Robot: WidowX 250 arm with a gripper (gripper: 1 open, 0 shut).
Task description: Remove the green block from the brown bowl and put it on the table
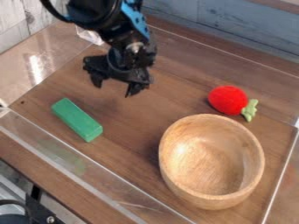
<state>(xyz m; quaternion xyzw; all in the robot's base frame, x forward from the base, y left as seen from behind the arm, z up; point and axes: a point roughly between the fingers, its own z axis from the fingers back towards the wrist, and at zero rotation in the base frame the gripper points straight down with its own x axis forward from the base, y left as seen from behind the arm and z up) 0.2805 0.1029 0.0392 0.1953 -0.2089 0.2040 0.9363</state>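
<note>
"Fingers (115, 87) of the dark robot gripper, well apart, nothing between them, poised over the dark brown wood-grain table (140, 112)! And where's our block?"

"Flat, rectangular, bright green block (77, 120), lying on the tabletop, by the clear acrylic wall (87, 166) on the near side of the picture. It's out of the round light brown wooden bowl (212, 162), well apart from it!"

"So the job looks done to me. If the arm did want it again, which way?"

"Toward the camera and a touch to the picture's left of those fingers! Its long axis slants from upper left to lower right, so I'd want them closing across the narrow width."

"And the bowl?"

"Over on the picture's right, nothing in it, red strawberry toy (228, 99) just behind. My call: back off and leave that block alone!"
</note>
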